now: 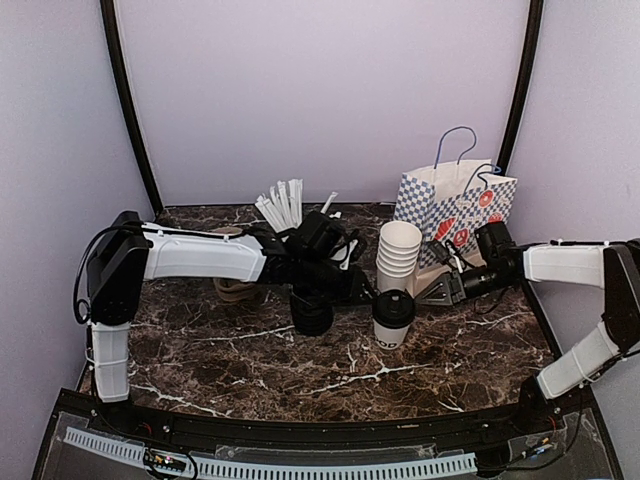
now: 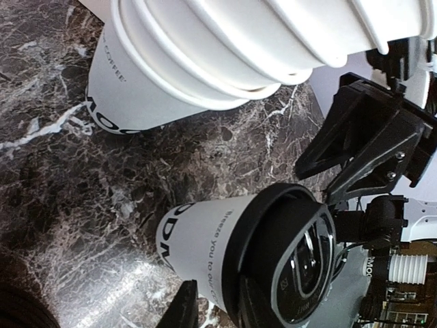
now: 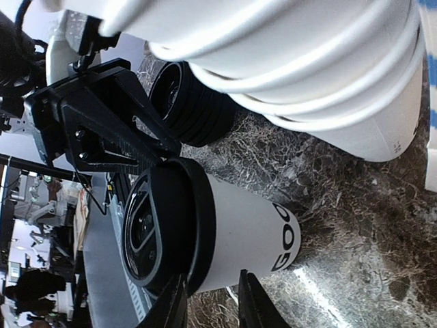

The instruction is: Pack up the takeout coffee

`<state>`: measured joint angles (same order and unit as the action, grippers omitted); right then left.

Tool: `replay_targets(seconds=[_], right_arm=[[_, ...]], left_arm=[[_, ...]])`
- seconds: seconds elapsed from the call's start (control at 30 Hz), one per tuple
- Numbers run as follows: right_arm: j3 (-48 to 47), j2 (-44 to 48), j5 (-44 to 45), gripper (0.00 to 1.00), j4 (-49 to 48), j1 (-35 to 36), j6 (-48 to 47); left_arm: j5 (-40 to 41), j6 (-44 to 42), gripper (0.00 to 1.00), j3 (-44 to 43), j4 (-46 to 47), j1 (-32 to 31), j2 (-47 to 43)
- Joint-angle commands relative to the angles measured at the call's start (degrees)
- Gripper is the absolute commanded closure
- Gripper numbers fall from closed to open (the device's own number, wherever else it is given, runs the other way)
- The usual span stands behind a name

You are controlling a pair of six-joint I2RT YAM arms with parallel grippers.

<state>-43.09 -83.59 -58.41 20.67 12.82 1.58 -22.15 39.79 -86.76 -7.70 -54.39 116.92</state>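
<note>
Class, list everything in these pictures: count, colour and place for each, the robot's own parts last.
coffee cup: one, white with black lid, mid-table
empty cups: one stack, white, just behind it
spare lids: one stack, black, left of the coffee cup
straws: one bunch, white, back left
carrier: one, brown, left, partly hidden
bag: one, blue-checked, back right
table: one, dark marble, under everything
left gripper, right gripper: two, black, either side of the coffee cup

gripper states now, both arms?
Left gripper: at the black lid, cannot be told.
Right gripper: narrow gap by the lid, grip cannot be told.
</note>
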Motion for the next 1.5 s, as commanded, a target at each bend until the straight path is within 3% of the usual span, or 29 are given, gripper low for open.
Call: replay_targets(seconds=[0.0, 0.37, 0.97, 1.23, 1.47], right_arm=[[0.13, 4.84, 3.03, 0.73, 0.72, 0.08, -4.01], [-2.59, 8.44, 3.4, 0.61, 5.09, 0.04, -8.74], [-5.57, 6.28, 3.28, 0.56, 9.1, 0.09, -12.86], [-10.89, 5.89, 6.78, 0.54, 14.91, 0.1, -16.66], [-13.71, 5.28, 9.95, 0.53, 15.78, 0.3, -18.33]], left_arm=[[7.87, -4.19, 0.76, 3.48, -6.36, -0.53, -1.13], [3.61, -6.66, 0.7, 2.99, 3.7, -0.39, -5.77], [-1.8, -5.31, 0.62, 3.68, 8.99, -0.44, -7.72], [0.7, -6.52, 0.41, 4.08, 5.34, -0.8, -9.46], [4.57, -8.99, 0.34, 4.3, 2.36, -3.18, -9.54]])
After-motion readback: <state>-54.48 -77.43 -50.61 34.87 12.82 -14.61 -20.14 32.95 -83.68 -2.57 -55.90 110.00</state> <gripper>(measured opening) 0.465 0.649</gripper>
